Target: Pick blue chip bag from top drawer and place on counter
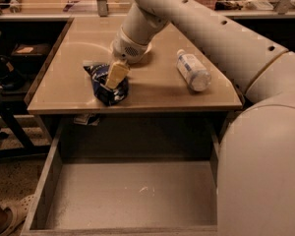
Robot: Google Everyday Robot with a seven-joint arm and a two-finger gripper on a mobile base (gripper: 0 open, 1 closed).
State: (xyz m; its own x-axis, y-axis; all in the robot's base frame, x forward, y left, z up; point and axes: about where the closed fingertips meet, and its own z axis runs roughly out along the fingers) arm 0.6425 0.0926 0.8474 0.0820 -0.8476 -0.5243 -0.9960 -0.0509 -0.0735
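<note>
On the front left part of the counter, the blue chip bag lies crumpled near the front edge. The gripper rests on top of the bag, touching it; whether it clasps the bag or has let go cannot be told. A clear plastic bottle lies on its side well to the right. Below, the top drawer stands pulled out, its right side masked by the arm.

We see a cream end effector against the dark navy blue chip bag, on a beige surface; below the surface, a grey top drawer.
</note>
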